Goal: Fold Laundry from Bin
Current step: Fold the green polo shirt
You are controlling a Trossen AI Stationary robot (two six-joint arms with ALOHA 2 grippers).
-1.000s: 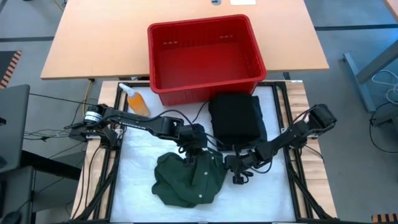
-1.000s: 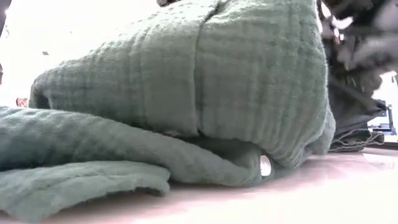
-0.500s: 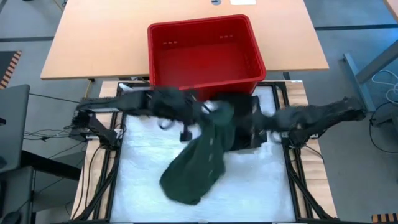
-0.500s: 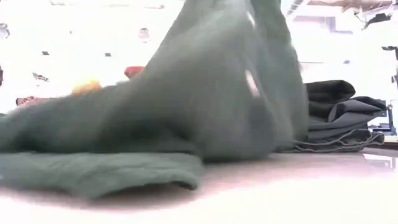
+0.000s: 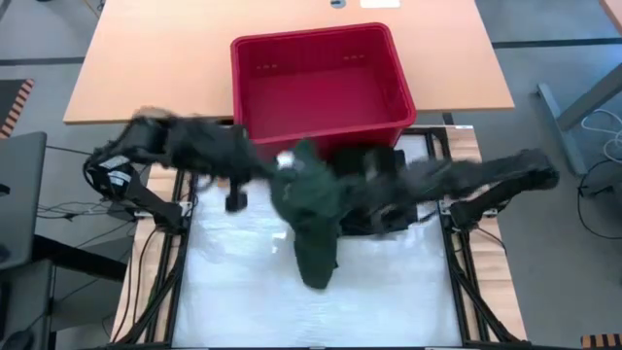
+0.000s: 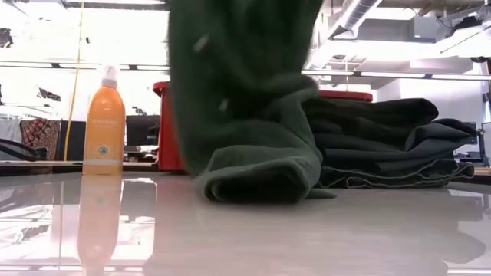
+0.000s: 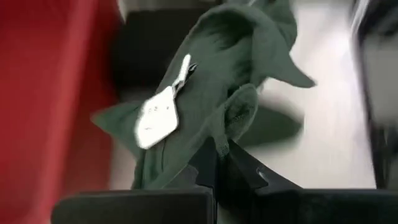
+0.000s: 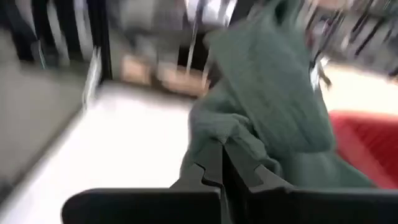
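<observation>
Both of my arms are raised above the white padded work surface (image 5: pixel 224 282) and reach inward from opposite sides, meeting over its middle just in front of the rectangular red plastic bin with slotted sides (image 5: pixel 316 87). My left gripper (image 7: pixel 219 149) is closed tight on a fold of the dark green woven shirt (image 5: pixel 313 209); the wrist view shows both dark fingers pinched together with cloth bunched between them and a white label hanging from the fabric nearby. My right gripper (image 8: pixel 222 152) is likewise clamped on the same shirt, its fingers together with green cloth gathered at the tips. From above, the left arm extends from the table's left edge toward centre and the right arm from the right edge, both blurred. The shirt hangs between the two grips, lifted at its upper part, while its lower end rests on the surface in a rolled heap, as the low view confirms. Behind the shirt, a folded stack of dark navy and black garments (image 6: pixel 391 149) lies on the surface, close to the bin's front wall. An orange plastic bottle with a white cap (image 6: pixel 104 123) stands upright on the left, apart from the shirt. The bin interior shows no cloth.
</observation>
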